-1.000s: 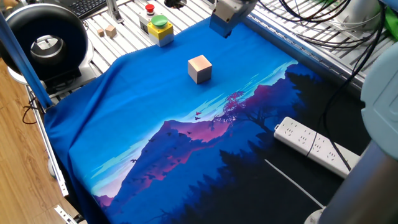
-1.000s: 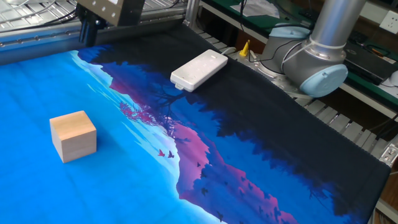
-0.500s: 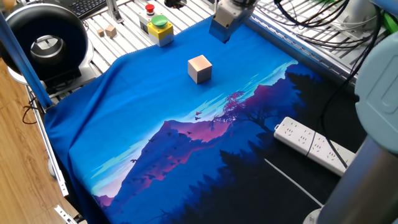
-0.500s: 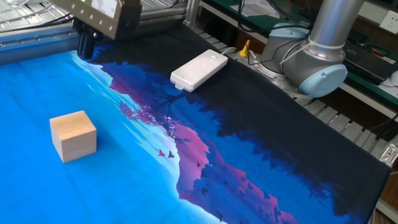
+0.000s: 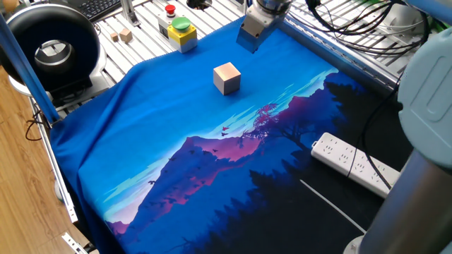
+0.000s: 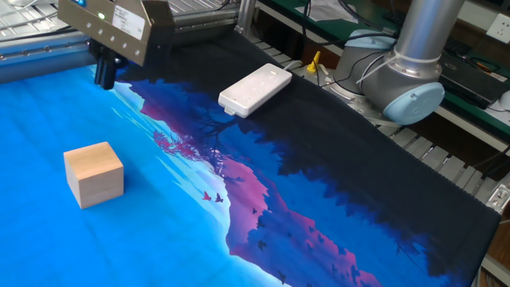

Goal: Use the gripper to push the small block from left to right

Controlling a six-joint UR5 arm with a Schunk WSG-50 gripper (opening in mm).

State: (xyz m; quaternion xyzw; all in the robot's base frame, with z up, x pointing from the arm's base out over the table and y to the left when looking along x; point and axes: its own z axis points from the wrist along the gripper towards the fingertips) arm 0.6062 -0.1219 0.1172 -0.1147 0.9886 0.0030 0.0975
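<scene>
Gripper, dark grey-black metal, two-fingered, mounted under a grey housing with a small lit indicator on the end of the grey robot arm: hangs over the far edge of the blue area of the printed cloth, empty, touching nothing; whether its fingers are apart or together cannot be told, since only a dark stub shows below the housing in one view and a blurred blue-grey shape in the other. Small block, plain light tan wooden cube with pale faces: sits upright and alone on the blue part of the cloth, well apart from the gripper, no contact. Task status, as judged: push not yet begun; the gripper has yet to descend beside the block, meet one face and drive it across, so all of the travel remains. Cloth, blue and purple mountain-landscape print shading to black, covers the bench, a slatted metal surface. White multi-socket power strip: lies on the dark end of the cloth, well away from the block. Yellow box with green and red buttons: on the bare slats beyond the cloth. Two tiny wooden cubes: on the slats near that box, not part of the task.
</scene>
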